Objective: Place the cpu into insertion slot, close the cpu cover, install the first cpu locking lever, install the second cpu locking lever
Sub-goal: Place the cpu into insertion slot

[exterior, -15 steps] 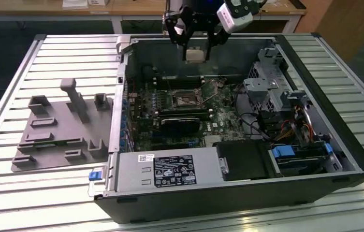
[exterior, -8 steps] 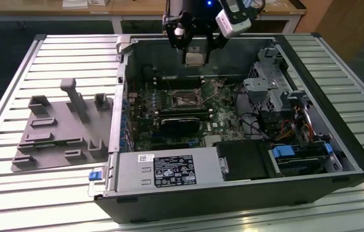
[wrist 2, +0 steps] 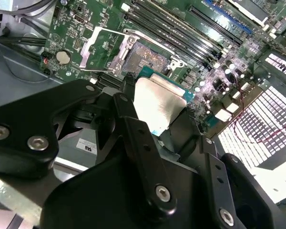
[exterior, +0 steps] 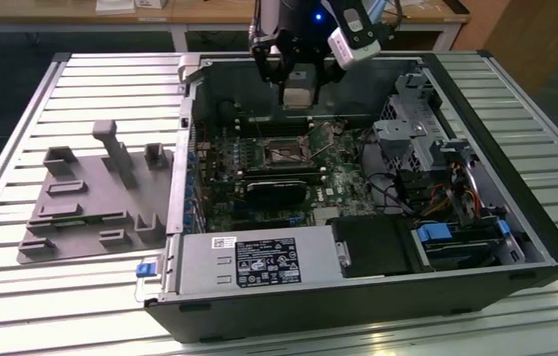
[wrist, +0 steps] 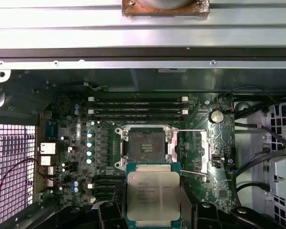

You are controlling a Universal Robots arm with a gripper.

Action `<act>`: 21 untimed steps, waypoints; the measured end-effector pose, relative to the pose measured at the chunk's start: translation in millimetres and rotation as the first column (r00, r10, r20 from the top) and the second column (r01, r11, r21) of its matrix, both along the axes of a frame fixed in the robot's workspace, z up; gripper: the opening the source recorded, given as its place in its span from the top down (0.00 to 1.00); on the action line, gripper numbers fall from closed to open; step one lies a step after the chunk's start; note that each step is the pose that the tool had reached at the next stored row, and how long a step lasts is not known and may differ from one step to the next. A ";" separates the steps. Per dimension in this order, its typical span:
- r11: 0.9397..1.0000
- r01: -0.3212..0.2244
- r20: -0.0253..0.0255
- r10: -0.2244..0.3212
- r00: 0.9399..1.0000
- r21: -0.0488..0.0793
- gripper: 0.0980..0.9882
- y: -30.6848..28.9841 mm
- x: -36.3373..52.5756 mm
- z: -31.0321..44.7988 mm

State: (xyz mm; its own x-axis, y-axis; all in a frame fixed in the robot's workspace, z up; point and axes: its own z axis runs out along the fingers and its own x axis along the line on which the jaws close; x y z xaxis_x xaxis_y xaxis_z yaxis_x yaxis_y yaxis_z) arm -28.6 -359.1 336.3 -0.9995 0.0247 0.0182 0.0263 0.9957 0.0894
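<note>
A: Progress so far?
B: 0 of 4 steps look finished. The gripper (exterior: 296,87) clamps the cpu (wrist: 153,196) between its fingers, in the air above the board, near the insertion slot (wrist: 144,144) but apart from it. The cpu cover (wrist 2: 88,53) lies flipped open beside the slot.
A: And the chip?
B: Flat, square, pale silver face, green rim.
</note>
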 end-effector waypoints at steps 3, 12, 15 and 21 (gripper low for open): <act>1.000 0.000 0.001 0.000 1.000 0.000 0.51 0.0 -0.5 -5.5; 1.000 0.023 0.007 -0.023 1.000 0.000 0.51 0.0 -2.7 -20.9; 0.997 0.076 0.007 -0.076 0.997 0.000 0.51 0.0 -2.8 -24.6; 0.983 0.185 0.007 -0.185 0.983 0.000 0.51 0.0 -2.7 -30.0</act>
